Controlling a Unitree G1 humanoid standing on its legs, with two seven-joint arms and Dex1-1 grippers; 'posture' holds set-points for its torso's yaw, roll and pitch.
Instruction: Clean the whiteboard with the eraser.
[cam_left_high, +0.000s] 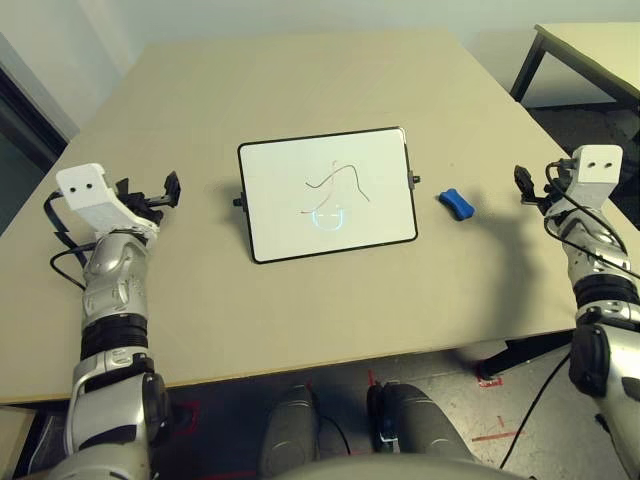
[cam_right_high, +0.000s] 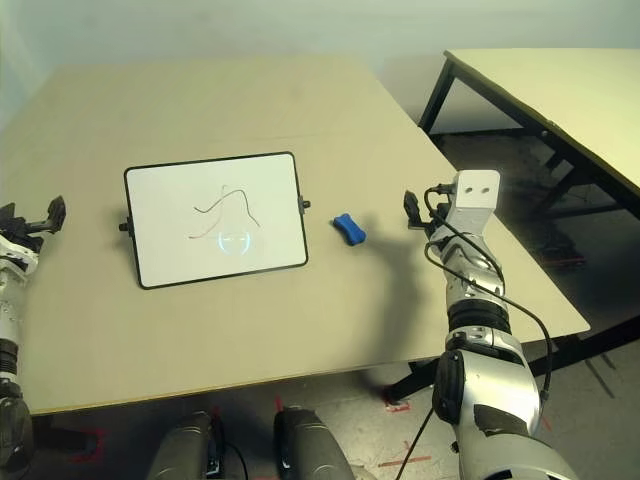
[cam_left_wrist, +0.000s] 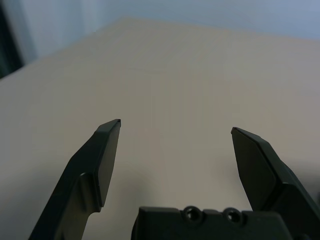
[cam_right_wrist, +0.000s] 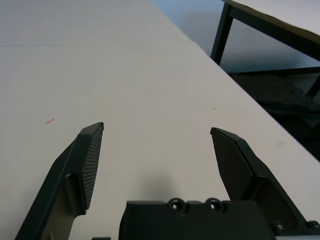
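Eraser, small bright blue oblong block (cam_left_high: 456, 203), lies just inboard of the right gripper (cam_left_high: 525, 186), long axis oblique; both the right and the left gripper (cam_left_high: 168, 192) wide open, empty.

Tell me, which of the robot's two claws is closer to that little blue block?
The right gripper. The eraser lies on the table just right of the whiteboard, on that arm's side; the left gripper is beyond the board's far side.

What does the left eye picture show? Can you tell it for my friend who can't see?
A whiteboard with thin dark scribbles lies in the middle of a tan table, and a small blue eraser sits just to its right. The robot's left gripper and right gripper hover open at either side, holding nothing.
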